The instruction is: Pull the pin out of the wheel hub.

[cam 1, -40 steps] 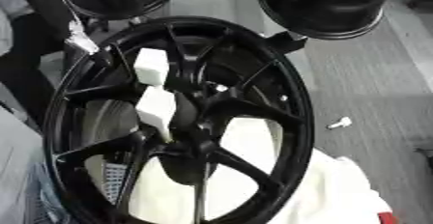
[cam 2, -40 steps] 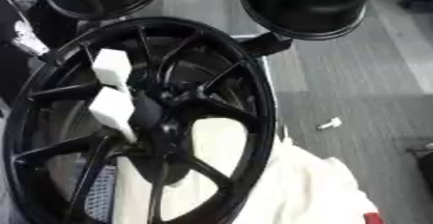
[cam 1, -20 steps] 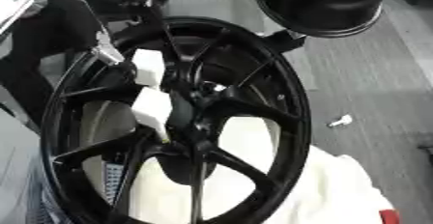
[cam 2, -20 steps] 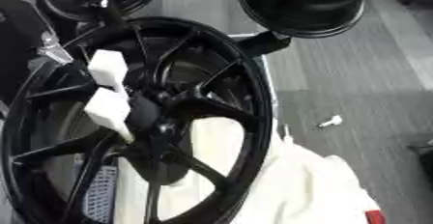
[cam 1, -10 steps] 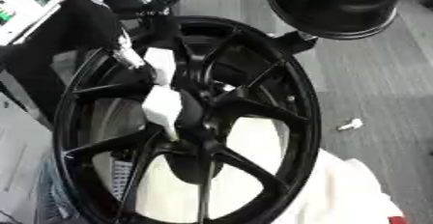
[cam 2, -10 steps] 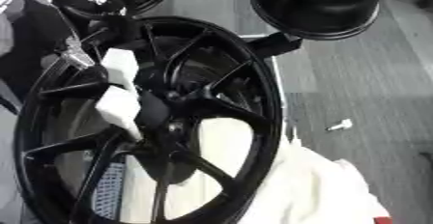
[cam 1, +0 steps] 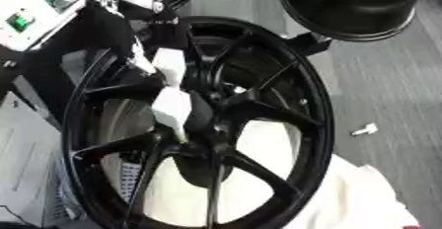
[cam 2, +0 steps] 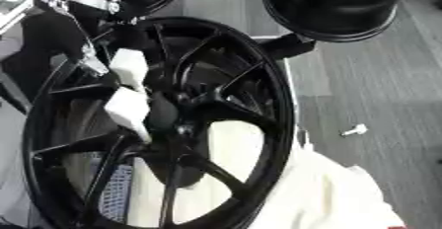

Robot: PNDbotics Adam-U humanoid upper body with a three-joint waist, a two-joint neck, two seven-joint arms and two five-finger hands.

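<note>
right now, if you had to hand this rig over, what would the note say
Left hand: over the upper left of the wheel, next to the upper white block; its grip cannot be made out.
Right hand: not in view.
Things: the hub is at the wheel's middle, with the lower white block on the spokes to its left. A white cloth is at the wheel's lower right, and a small white piece lies on the floor, apart from the wheel.
Done: nothing visibly pulled.
Left: find the pin, which I cannot make out, and pull it.
</note>
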